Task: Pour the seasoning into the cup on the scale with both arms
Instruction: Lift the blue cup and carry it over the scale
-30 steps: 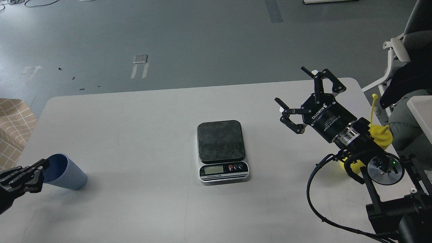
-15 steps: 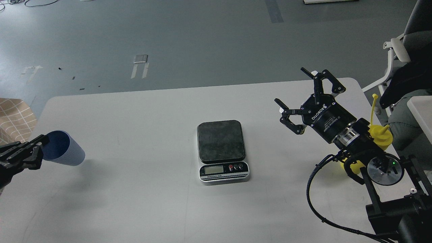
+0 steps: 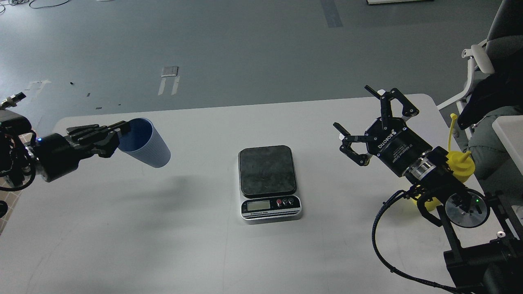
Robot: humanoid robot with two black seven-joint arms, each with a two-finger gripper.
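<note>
Here the cup hangs clear above the table, tilted on its side with its open mouth turned to the left and its narrower base pointing right and down toward the scale. It is light blue, finely ribbed on the outside, darker blue inside. The left gripper pinches the cup's rim, its fingers pressed together on it. A wide bare stretch of table lies between the cup and the scale, whose dark platform is bare. The scale sits at the table's middle, well away from every edge. To the right, the right gripper hovers with its fingers spread wide, holding nothing. Just behind that arm, near the table's right edge, the yellow bottle stands upright, mostly hidden.
</note>
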